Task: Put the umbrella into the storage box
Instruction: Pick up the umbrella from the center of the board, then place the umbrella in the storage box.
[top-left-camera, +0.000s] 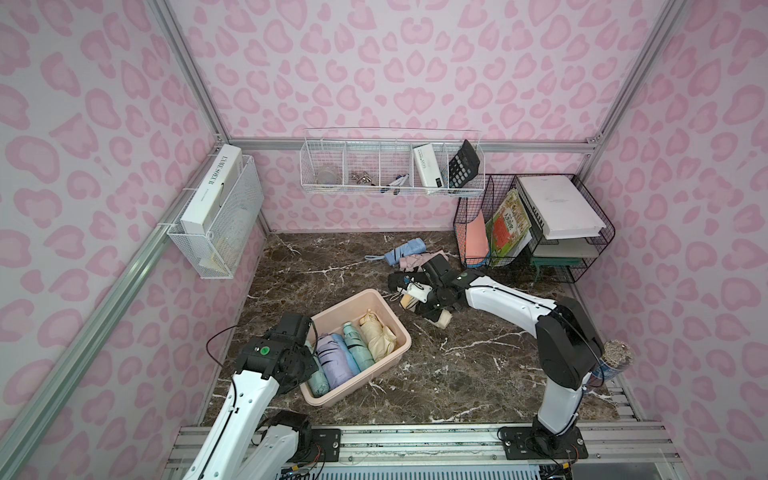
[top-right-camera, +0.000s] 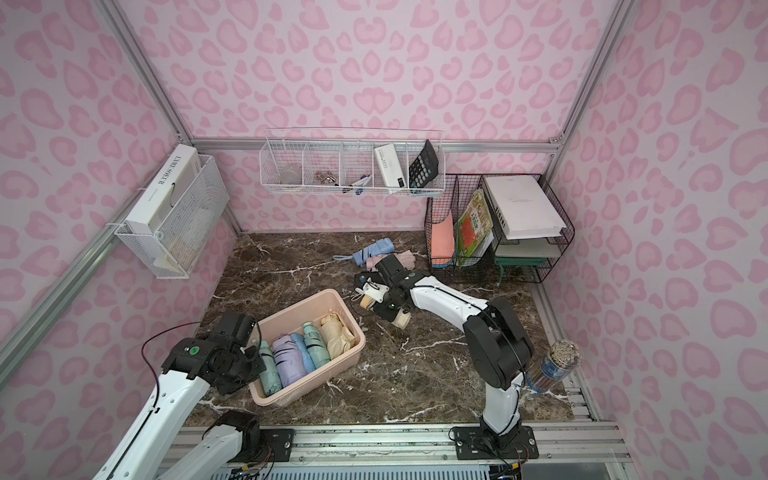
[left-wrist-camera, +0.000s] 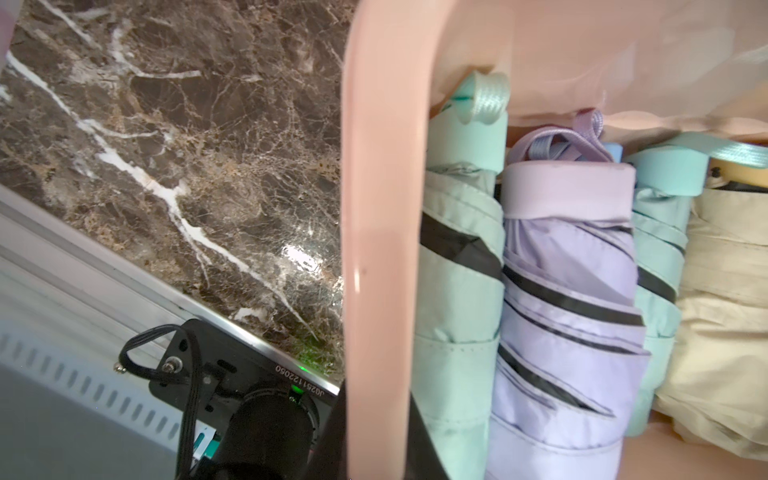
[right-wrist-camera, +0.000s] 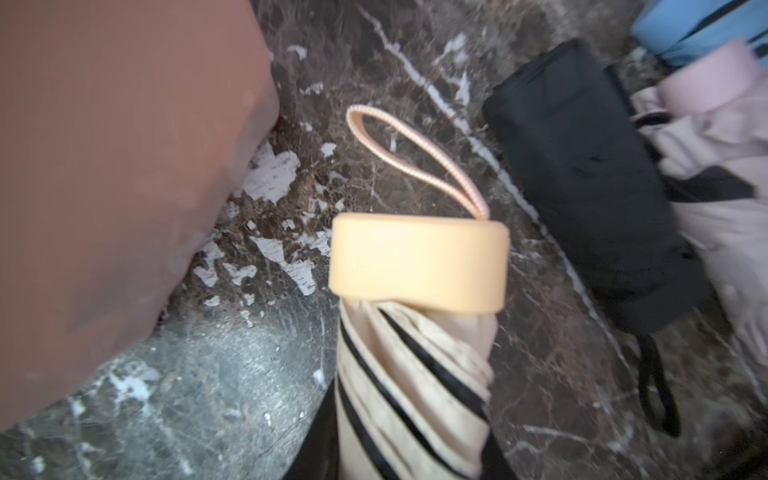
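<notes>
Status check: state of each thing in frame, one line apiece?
storage box: no lid, five folded umbrellas inside
peach umbrella: folded, gripped, outside box
black umbrella, blue umbrella, pink umbrella: folded, on table
left end effector: shut on storage box rim
right end effector: shut on peach umbrella

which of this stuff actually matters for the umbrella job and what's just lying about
For the job: storage box, left pincer gripping its rim, cream striped umbrella in the right pincer, black umbrella, blue umbrella and pink umbrella outside it, five boxed umbrellas.
Just lying about: white wire baskets, calculator, black file rack, bottle.
</notes>
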